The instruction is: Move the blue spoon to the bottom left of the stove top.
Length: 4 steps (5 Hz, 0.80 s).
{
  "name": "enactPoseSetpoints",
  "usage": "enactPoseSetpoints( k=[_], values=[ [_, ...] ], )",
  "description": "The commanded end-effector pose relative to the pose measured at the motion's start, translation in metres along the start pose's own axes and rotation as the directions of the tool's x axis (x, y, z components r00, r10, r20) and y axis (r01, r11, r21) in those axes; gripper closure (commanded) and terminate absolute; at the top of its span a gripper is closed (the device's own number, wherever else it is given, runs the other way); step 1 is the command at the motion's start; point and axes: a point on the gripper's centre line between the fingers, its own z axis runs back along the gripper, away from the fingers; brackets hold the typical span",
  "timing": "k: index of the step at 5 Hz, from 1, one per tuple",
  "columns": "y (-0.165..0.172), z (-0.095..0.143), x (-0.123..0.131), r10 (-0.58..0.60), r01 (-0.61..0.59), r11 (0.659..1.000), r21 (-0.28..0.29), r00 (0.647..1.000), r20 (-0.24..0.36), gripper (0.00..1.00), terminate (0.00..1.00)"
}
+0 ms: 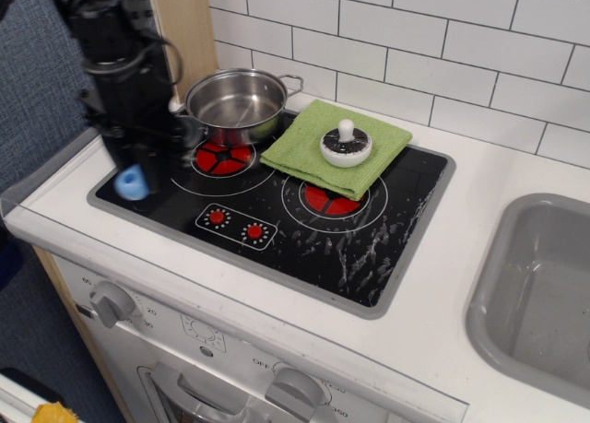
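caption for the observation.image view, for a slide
Gripper holds the blue spoon above the stove top's left edge.

You worked in a toy kitchen set. You had a black stove top (369,248) with red burner rings, a steel pot (236,103) on it, a green cloth (313,146), white wall tiles (442,45) behind, a grey sink (539,294) at one side, and oven knobs (112,303) on the front panel below.
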Motion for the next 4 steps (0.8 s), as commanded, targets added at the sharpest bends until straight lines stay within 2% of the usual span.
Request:
enactPoseSetpoints(
  k=[1,3,4],
  values=[
    [0.037,-0.011,0.006,0.052,-0.049,0.996,0.07,0.998,-0.036,1.0,0.0],
    [0.029,-0.032,0.018,0.012,-0.008,0.999,0.051,0.997,-0.075,1.0,0.0],
    [0.027,-0.036,0.021,0.01,-0.007,0.999,0.039,0.997,-0.072,1.0,0.0]
  ],
)
